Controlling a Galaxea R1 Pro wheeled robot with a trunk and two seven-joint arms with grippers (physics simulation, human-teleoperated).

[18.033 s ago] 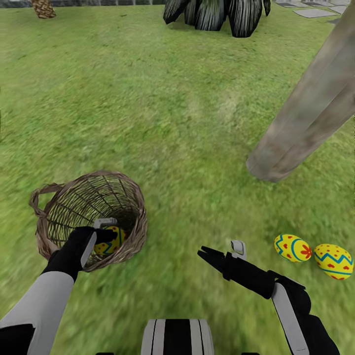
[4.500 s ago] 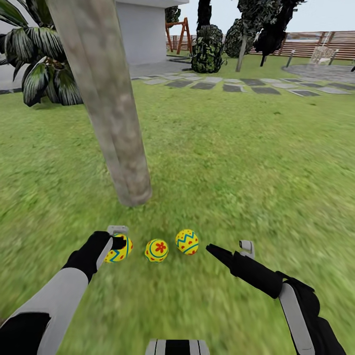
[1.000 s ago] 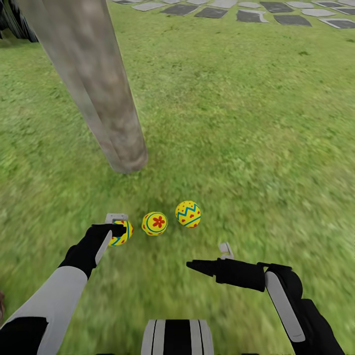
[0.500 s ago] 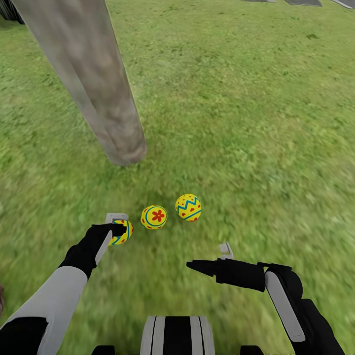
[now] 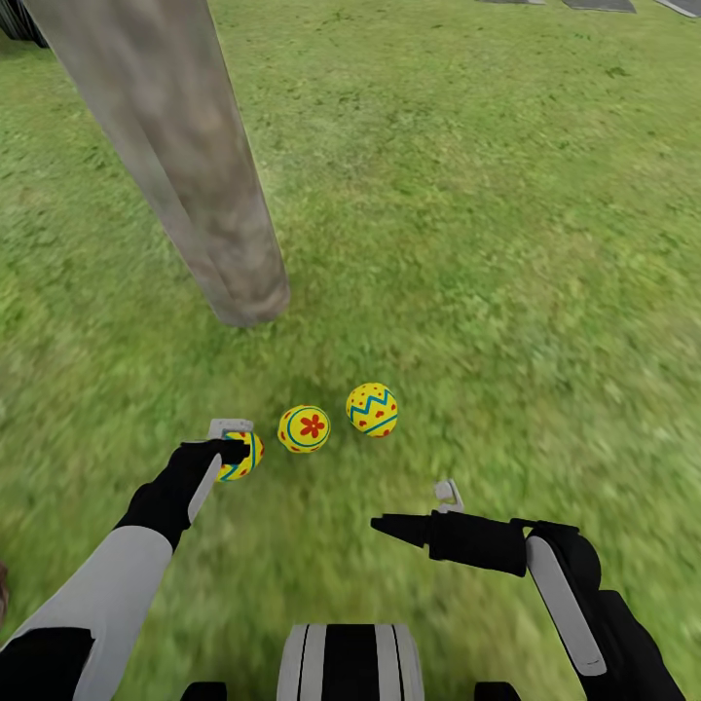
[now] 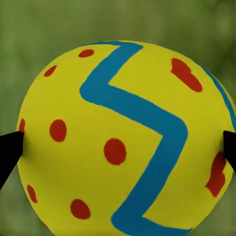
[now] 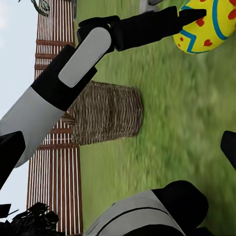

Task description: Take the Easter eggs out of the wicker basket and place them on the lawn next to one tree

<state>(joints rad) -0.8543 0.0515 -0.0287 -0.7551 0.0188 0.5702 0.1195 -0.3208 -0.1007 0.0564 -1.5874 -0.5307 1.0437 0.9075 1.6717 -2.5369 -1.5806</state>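
Note:
Three yellow Easter eggs lie in a row on the lawn just in front of the tree trunk's base. The middle egg shows a red flower, and the right egg a blue zigzag; both rest free on the grass. My left gripper is open around the left egg, which looms large between the black fingertips in the left wrist view. My right gripper stands open and empty, short of the eggs. The wicker basket stands on the grass behind my left arm in the right wrist view.
Open grass stretches to the right and beyond the trunk. Grey paving stones sit at the far edge. A brown slat fence runs behind the basket.
Since 18 s ago the left gripper has carried the third egg from the basket to the tree. Over the last second the head camera tilted down; both arms hold nearly still.

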